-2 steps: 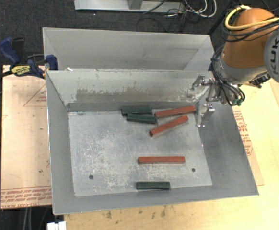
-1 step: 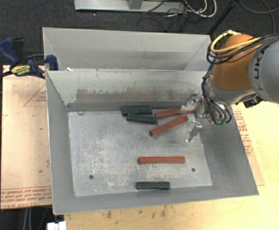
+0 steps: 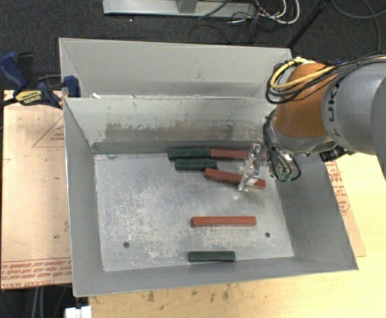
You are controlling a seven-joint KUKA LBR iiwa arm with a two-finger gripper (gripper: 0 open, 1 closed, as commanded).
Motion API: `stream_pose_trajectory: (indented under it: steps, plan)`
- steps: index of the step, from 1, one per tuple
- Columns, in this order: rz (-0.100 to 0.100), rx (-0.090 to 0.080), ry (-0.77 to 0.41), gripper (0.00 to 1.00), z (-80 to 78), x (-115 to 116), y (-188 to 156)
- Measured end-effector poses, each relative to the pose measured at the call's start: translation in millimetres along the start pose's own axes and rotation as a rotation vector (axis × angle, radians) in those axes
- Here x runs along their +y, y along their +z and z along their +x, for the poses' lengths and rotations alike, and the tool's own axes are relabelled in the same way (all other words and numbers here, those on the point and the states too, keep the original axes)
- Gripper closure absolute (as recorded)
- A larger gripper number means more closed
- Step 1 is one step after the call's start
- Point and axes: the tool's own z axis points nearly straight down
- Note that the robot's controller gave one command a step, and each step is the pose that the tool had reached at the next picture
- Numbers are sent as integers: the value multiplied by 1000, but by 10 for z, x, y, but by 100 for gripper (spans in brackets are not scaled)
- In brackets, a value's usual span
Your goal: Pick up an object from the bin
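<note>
My gripper (image 3: 251, 176) hangs low at the bin's right side, its metal fingers down at the right end of a red-brown bar (image 3: 223, 176) that lies slanted on the floor. Whether that bar sits between the fingers I cannot make out. Just behind it, near the back wall, lie another red-brown bar (image 3: 230, 154) and two dark green bars (image 3: 188, 153) (image 3: 195, 165), close together.
A longer red-brown bar (image 3: 223, 222) lies alone on the floor toward the front, and a dark green bar (image 3: 211, 257) sits near the front wall. The arm with its orange cover and cables comes in over the right rim.
</note>
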Motion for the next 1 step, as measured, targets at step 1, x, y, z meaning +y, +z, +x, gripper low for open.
stream_pose_trajectory:
  steps: [1]
  plan:
    - [0, 0, 0, 100, 0, 0, 0]
